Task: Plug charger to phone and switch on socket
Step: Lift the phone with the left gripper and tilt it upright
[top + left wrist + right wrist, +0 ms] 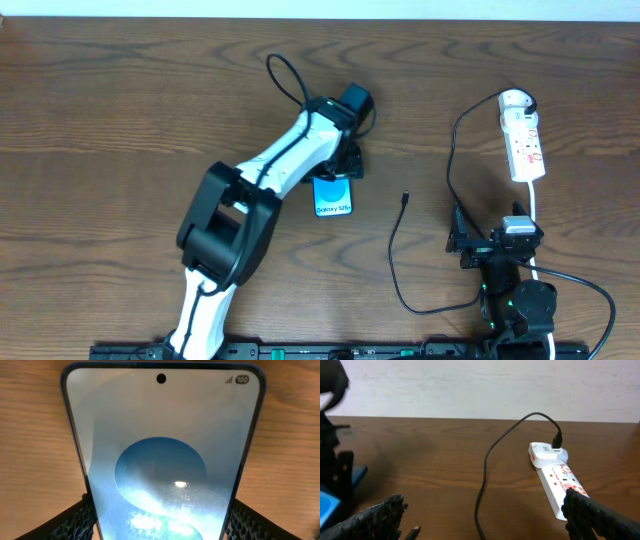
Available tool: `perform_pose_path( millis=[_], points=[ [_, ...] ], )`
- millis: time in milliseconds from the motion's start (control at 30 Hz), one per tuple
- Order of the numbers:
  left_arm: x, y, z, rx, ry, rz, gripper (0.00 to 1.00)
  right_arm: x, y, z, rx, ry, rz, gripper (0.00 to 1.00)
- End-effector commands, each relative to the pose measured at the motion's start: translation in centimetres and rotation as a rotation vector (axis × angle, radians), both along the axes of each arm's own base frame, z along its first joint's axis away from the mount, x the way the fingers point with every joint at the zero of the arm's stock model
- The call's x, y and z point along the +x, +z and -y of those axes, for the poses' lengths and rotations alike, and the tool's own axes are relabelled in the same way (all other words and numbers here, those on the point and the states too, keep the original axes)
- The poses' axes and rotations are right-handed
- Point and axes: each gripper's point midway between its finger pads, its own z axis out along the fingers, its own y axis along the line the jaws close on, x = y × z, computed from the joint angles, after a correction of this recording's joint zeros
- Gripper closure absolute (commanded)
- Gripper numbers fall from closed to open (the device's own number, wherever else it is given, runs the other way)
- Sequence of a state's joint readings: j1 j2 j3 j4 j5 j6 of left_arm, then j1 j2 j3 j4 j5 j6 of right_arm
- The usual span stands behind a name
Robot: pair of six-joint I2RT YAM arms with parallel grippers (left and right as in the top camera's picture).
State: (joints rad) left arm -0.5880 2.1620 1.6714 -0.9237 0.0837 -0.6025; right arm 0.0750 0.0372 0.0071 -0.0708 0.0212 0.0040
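The phone (333, 195) is held tilted off the table, its screen lit light blue and white. In the left wrist view the phone (160, 450) fills the frame, and my left gripper (160, 522) has a finger pressed against each long edge. Seen from overhead, the left gripper (343, 162) is at the phone's far end. The charger's connector tip (404, 198) lies loose on the wood to the right of the phone. Its black cable (485, 470) runs to a white plug (557, 440) seated in the white socket (524, 140). My right gripper (482, 520) is open and empty, and the tip (412, 532) lies near its left finger.
The cable loops along the table's front edge (420, 308) and passes under my right arm (512, 250). The socket's white cord (535, 205) runs toward the front right. A pale wall stands behind the table.
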Motion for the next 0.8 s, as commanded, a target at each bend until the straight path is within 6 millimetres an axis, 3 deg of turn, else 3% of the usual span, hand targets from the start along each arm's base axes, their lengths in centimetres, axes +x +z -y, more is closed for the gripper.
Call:
perform_pose_path(
  millis=[0, 167, 367, 567, 767],
  points=[
    [0.1, 2.9, 0.4, -0.086, 0.015, 0.006, 0.23, 0.0, 0.0, 0.1, 0.003, -0.005, 0.001, 0.01],
    [-1.2, 3.3, 1.5, -0.205, 0.024, -0.098, 0.23, 0.0, 0.0, 0.1, 0.003, -0.005, 0.000, 0.01],
    [-2.3, 5.3, 3.7, -0.462, 0.000, -0.231, 0.23, 0.0, 0.0, 0.1, 0.003, -0.005, 0.000, 0.01],
    [-2.3, 9.2, 4.8, -0.778, 0.030, -0.360, 0.23, 0.0, 0.0, 0.1, 0.003, -0.005, 0.001, 0.01],
    [-1.0, 13.4, 4.0, -1.054, 0.078, -0.442, 0.24, 0.0, 0.0, 0.1, 0.003, -0.005, 0.000, 0.01]
  ],
)
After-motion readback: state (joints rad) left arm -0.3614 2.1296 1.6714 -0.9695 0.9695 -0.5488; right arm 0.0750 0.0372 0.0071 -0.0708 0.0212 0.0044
